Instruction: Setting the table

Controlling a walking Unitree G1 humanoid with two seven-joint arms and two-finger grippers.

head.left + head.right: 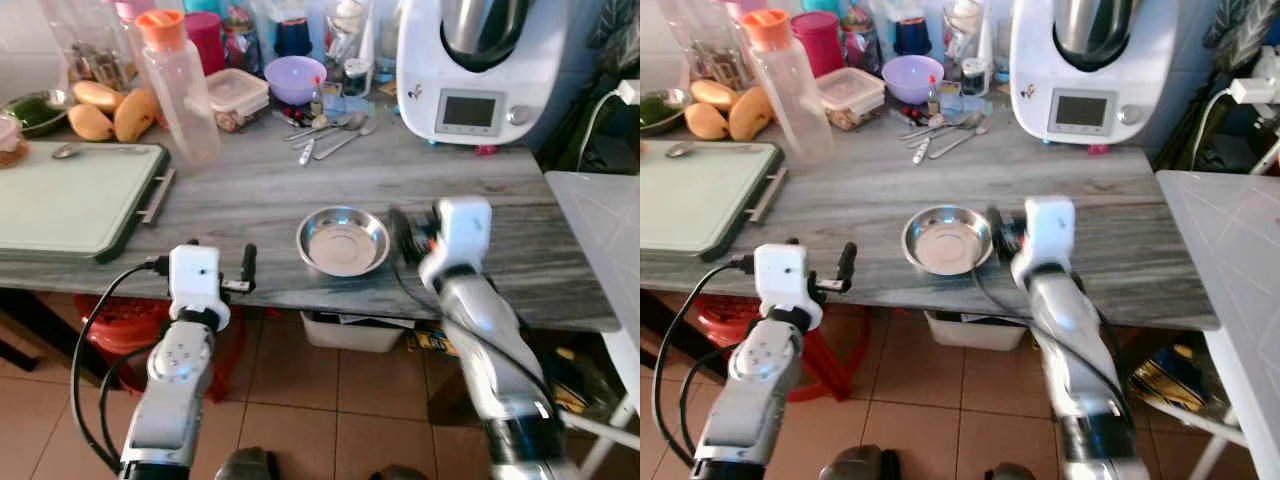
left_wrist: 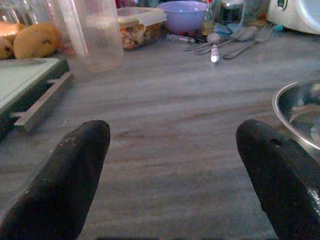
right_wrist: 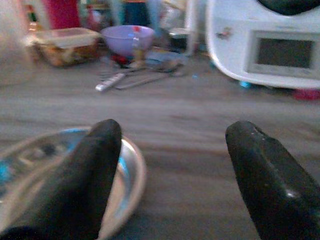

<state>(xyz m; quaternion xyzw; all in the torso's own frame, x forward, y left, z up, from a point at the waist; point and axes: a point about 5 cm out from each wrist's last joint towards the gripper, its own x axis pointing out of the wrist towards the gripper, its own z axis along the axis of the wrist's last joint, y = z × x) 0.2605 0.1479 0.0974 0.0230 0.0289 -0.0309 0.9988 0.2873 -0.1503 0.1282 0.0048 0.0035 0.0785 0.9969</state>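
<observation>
Bowl [image 1: 343, 241] sits near counter edge; right gripper [image 1: 404, 236] spread wide just beside its rim, left gripper [image 1: 219, 268] also spread, empty. I should pinch the rim squarely.

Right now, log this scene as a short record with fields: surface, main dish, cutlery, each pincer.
surface: grey wood-grain table
main dish: empty steel bowl near the front edge
cutlery: spoons and forks lying loose at the back, by the purple bowl
left side: green cutting board; clear bottle with orange cap behind it
back right: white kitchen machine
left pincer: open, at the table's front edge, left of the steel bowl
right pincer: open, beside the bowl's right rim
</observation>
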